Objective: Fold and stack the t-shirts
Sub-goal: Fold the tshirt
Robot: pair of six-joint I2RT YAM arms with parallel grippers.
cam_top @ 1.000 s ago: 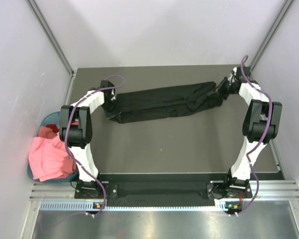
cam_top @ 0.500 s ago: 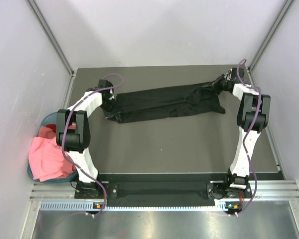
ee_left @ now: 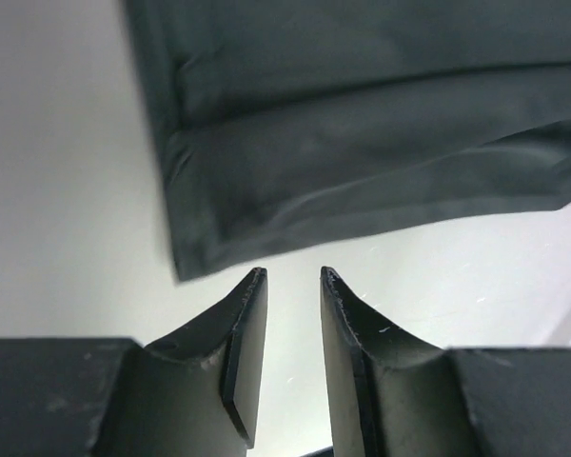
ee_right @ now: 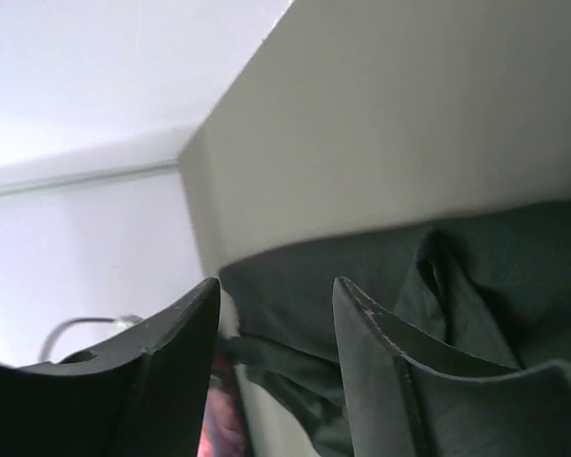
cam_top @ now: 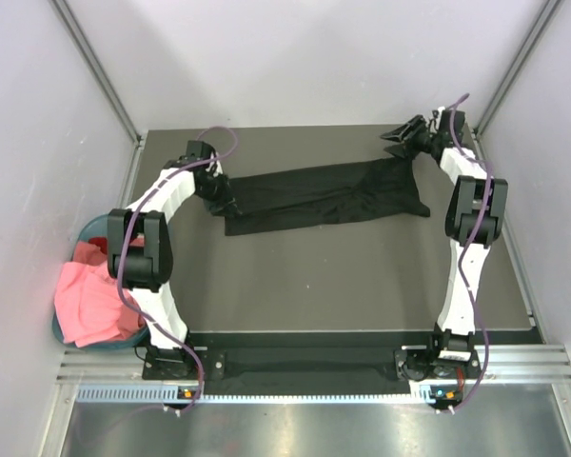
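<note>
- The black t-shirt [cam_top: 324, 195] lies as a long, narrow, creased strip across the upper middle of the table [cam_top: 343, 286] in the top view, running from left of centre to the upper right.
- The left gripper [cam_top: 221, 197] sits low at the strip's left end.
- In the left wrist view, the left gripper [ee_left: 292, 278] has its fingers [ee_left: 243, 343] parted by a narrow gap. Bare table surface [ee_left: 67, 190] shows through the gap and no fabric is between the fingers.
- A hemmed corner of the black t-shirt [ee_left: 362, 143] fills the upper part of that frame, just beyond the fingertips.
- The right gripper [cam_top: 397, 140] is at the upper right of the top view, just beyond the far right corner of the strip.
- In the right wrist view, the right gripper [ee_right: 271, 290] has its fingers [ee_right: 171, 352] spread wide and grips nothing. Folded black t-shirt fabric [ee_right: 514, 257] crosses the lower right of the frame, beyond the tips.
- At the left edge of the top view, off the table, a teal basket [cam_top: 88, 228] holds a pink t-shirt [cam_top: 95, 300]. That shirt spills over the basket's lower rim.
- A red t-shirt [cam_top: 100, 248] shows just above the pink one.
</note>
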